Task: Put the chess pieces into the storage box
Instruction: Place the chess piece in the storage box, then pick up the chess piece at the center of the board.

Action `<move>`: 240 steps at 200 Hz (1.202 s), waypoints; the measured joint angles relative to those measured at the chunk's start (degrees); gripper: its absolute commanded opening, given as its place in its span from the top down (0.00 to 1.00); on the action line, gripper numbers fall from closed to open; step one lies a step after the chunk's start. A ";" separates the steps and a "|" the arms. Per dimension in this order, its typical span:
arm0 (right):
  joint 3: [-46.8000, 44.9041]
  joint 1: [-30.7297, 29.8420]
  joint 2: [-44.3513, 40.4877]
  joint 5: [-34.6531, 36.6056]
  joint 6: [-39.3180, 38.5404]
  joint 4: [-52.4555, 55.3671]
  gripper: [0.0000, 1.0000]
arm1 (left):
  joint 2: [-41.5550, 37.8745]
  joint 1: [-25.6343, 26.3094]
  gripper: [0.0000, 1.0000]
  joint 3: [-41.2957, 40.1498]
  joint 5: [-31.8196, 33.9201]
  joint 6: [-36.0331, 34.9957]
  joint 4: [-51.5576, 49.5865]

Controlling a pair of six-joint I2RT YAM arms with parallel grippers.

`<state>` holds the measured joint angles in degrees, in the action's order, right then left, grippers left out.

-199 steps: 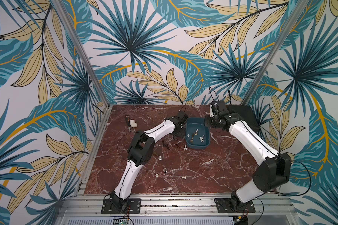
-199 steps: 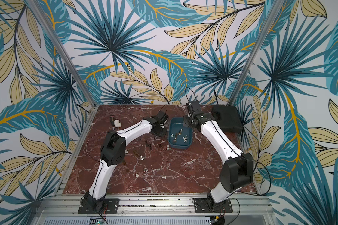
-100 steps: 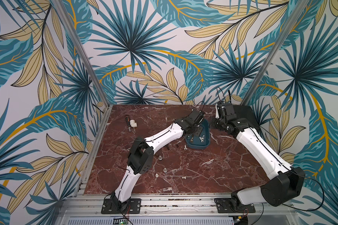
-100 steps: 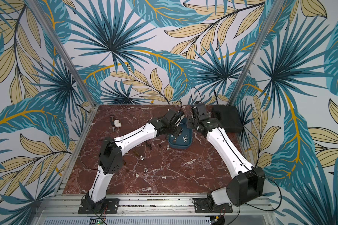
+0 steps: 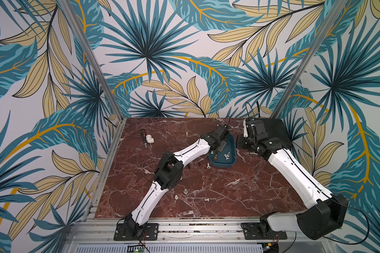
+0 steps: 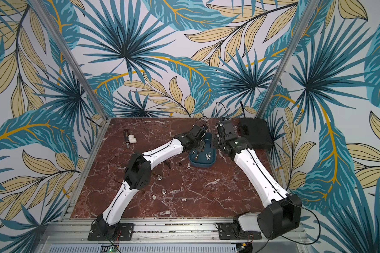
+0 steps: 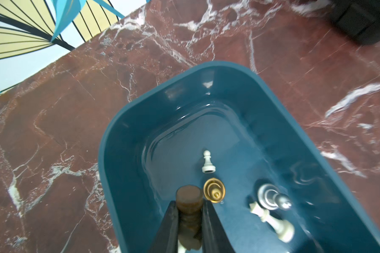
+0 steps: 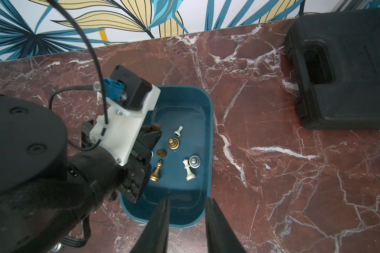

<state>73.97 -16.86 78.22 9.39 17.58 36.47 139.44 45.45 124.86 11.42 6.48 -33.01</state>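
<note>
The storage box (image 5: 223, 165) is a teal tub at mid-back of the marble table, also seen in the wrist views (image 7: 123, 142) (image 8: 208, 153). Several chess pieces lie in it: a white pawn (image 7: 208, 163), a gold one (image 7: 214, 189), a silver one (image 7: 270, 197). My left gripper (image 7: 189, 204) hangs over the box's inside, shut on a dark brown chess piece (image 7: 189, 196). My right gripper (image 8: 188, 200) is open and holds nothing, raised by the box's end; in a top view it (image 5: 239, 142) sits right of the box. Loose pieces remain on the table (image 5: 208, 166) (image 5: 185, 191) (image 6: 184, 199).
A flat black case (image 5: 274, 131) fills the back right corner, close behind my right arm. A white pipe elbow (image 5: 149, 138) and a black-and-orange tool (image 5: 143, 137) lie at the back left. Patterned walls close the back and sides.
My left gripper has swung from the box's left side to over its inside, carrying the brown piece. My right gripper has drawn back a little to the right, beside the box.
</note>
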 measured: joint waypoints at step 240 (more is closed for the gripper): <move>-13.42 -18.71 -4.70 -6.27 2.43 2.47 0.62 | -40.28 -0.55 0.66 -32.26 7.50 1.88 4.52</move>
<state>60.55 -35.57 73.52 3.11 20.01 38.94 99.15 44.91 92.60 18.92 8.36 -28.49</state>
